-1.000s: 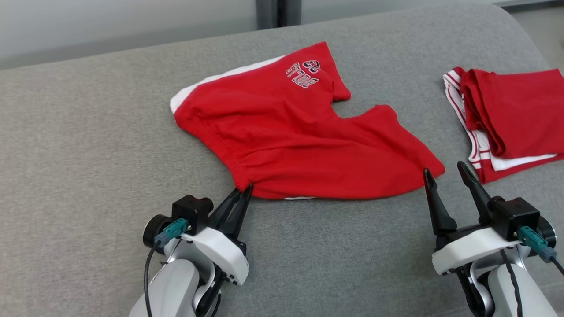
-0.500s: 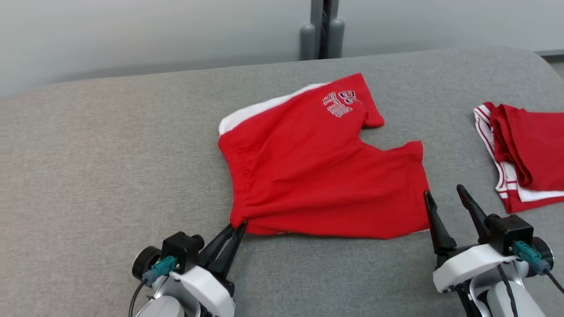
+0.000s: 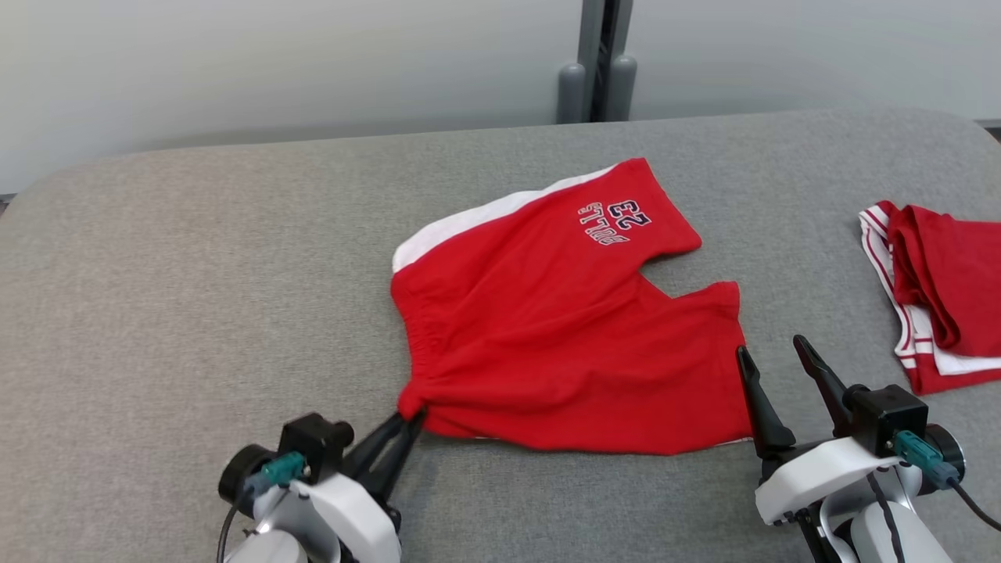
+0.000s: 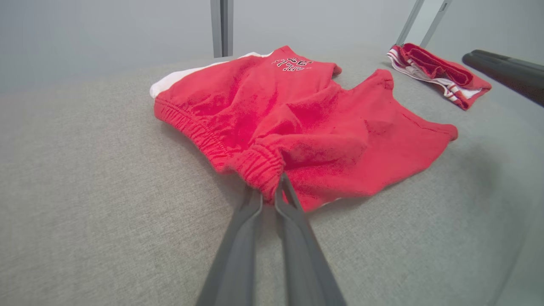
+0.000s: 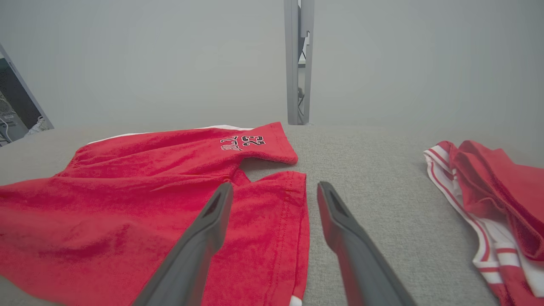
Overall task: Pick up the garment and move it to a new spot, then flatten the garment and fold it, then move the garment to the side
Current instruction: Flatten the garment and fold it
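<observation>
Your bench (image 3: 195, 297), covered in grey woven cloth, has rounded far corners, and its far edge runs just before a pale wall (image 3: 274, 70). You have broad bare cloth to the left of the red shorts (image 3: 563, 328) and a narrower bare strip to their right. The shorts lie a little right of the bench's centre, spread mostly flat, with the waistband to the left and the two leg openings to the right, split by a V-shaped notch. They are a soft knit with a gathered elastic waistband, a white panel along the far side and printed lettering with "23" on the far leg. Your left tool (image 3: 410, 418) is pinched narrow on the near corner of the waistband, which bunches into its tips. Your right tool (image 3: 769, 345) stands wide with nothing in it, its left finger over the near leg's hem and its right finger over bare bench. At the right edge lies a folded red garment (image 3: 946, 305) with white stripes, well apart from the shorts. A grey post (image 3: 598, 62) stands behind the far edge.
</observation>
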